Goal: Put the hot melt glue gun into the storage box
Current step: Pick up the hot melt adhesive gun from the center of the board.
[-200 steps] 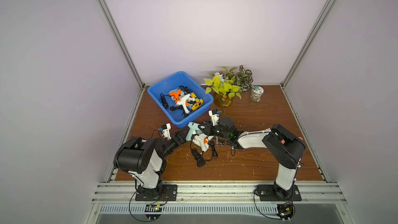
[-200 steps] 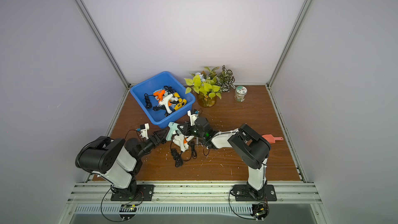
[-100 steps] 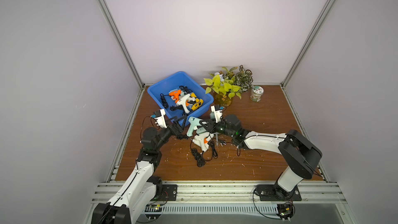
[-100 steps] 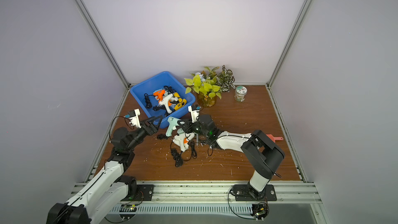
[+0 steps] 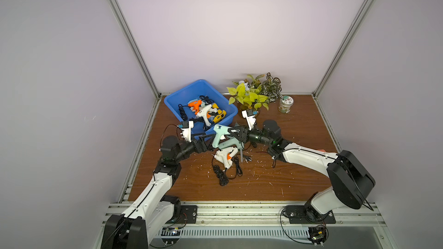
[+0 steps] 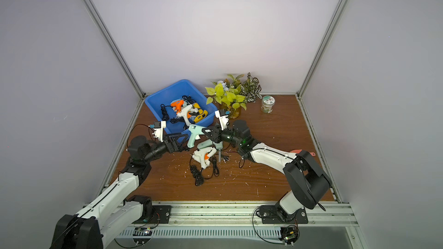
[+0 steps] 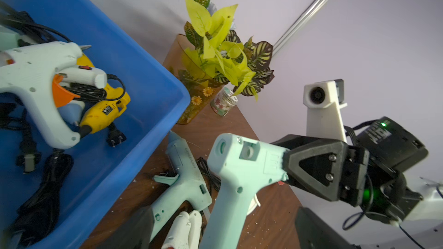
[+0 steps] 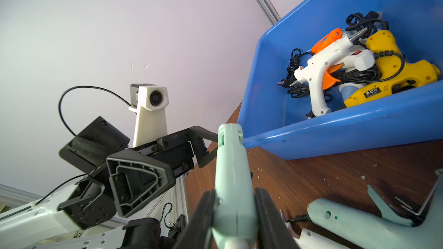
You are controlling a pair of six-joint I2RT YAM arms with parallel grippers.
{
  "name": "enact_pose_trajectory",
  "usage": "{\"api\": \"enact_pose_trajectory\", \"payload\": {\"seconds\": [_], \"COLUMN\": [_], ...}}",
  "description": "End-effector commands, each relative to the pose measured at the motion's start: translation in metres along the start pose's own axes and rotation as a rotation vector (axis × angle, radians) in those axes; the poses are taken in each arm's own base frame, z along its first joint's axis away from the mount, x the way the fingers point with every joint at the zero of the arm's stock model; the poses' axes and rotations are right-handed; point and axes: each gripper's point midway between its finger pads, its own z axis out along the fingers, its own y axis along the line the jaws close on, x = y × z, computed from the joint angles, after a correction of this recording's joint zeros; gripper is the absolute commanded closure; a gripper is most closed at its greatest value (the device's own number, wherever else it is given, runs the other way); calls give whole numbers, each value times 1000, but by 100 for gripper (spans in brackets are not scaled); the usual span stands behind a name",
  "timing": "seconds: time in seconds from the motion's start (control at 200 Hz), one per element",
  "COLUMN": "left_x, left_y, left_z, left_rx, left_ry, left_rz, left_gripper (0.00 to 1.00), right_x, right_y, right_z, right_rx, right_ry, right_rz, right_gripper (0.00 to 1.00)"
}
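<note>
A mint-green hot melt glue gun (image 5: 220,132) (image 6: 194,132) hangs above the table just in front of the blue storage box (image 5: 175,101) (image 6: 155,103). My right gripper (image 5: 236,134) (image 8: 233,211) is shut on its barrel (image 8: 232,176). My left gripper (image 5: 208,140) (image 7: 225,231) stands open, its fingers (image 8: 136,183) apart on either side of the gun's handle (image 7: 230,200), not touching it. The storage box (image 7: 143,92) holds several glue guns with cords. A second mint gun (image 5: 230,144) and a white one with an orange trigger (image 5: 225,158) lie on the table below.
A potted plant (image 5: 249,94) and a small jar (image 5: 285,104) stand at the back, right of the box. A black cord (image 5: 223,176) trails from the white gun toward the front. White crumbs are scattered over the wooden table (image 5: 275,183).
My left arm has stretched out from its folded pose, and its gripper has opened wider and come up to the held gun's handle. The right gripper has lifted the mint gun slightly.
</note>
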Motion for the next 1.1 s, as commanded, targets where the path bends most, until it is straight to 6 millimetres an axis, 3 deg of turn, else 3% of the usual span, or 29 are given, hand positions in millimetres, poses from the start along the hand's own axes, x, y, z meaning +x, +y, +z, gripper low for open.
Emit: {"api": "enact_pose_trajectory", "payload": {"seconds": [0.0, 0.39, 0.716, 1.011, 1.096], "left_x": [-15, 4, 3, -5, -15], "left_y": [-37, -54, -56, -56, -53], "left_z": [0, 19, 20, 19, 19], "left_rx": [135, 228, 227, 205, 166], "left_ry": [-10, 80, 72, 40, 4], "left_rz": [88, 65, 60, 57, 62], "left_gripper": [8, 15, 53, 97, 100], "right_x": [-36, -48, -45, -45, -45], "right_y": [47, 72, 65, 61, 58], "right_z": [-12, -16, -13, -12, -12], "right_rx": [-174, -426, -418, -401, -368], "right_ry": [-57, -82, -90, -92, -91], "right_rz": [-76, 10, 27, 23, 8], "right_gripper": [100, 100, 100, 100, 79]}}
